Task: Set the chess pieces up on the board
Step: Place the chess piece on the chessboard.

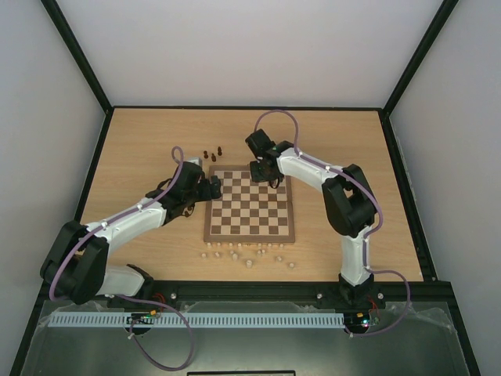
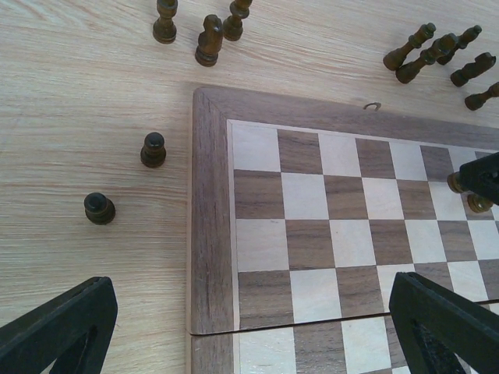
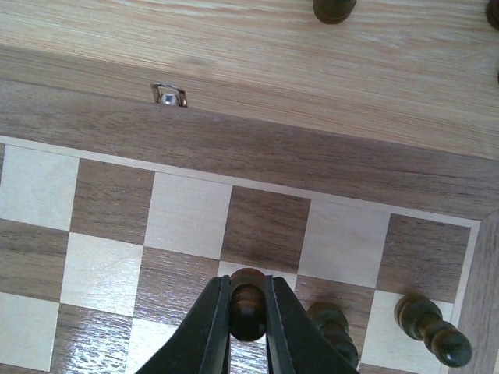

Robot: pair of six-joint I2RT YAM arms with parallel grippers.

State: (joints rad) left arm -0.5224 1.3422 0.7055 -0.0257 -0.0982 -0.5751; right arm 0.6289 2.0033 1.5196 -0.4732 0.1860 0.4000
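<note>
The board (image 1: 250,208) lies mid-table. My right gripper (image 3: 248,312) is shut on a small dark pawn (image 3: 248,300), held over a square in the second row near the board's far right corner. Two dark chess pieces (image 3: 334,327) (image 3: 430,331) stand on squares just right of it. My left gripper (image 2: 249,335) hangs wide open and empty over the board's far left corner (image 2: 210,234). Loose dark pieces stand on the table there: two pawns (image 2: 153,149) (image 2: 99,208), three pieces (image 2: 209,40) farther off, and a cluster (image 2: 433,53) behind the board.
Several pale wooden pieces (image 1: 246,255) are scattered along the board's near edge. A small metal clasp (image 3: 168,95) sits on the board's far border. A dark frame (image 1: 102,168) and walls ring the table.
</note>
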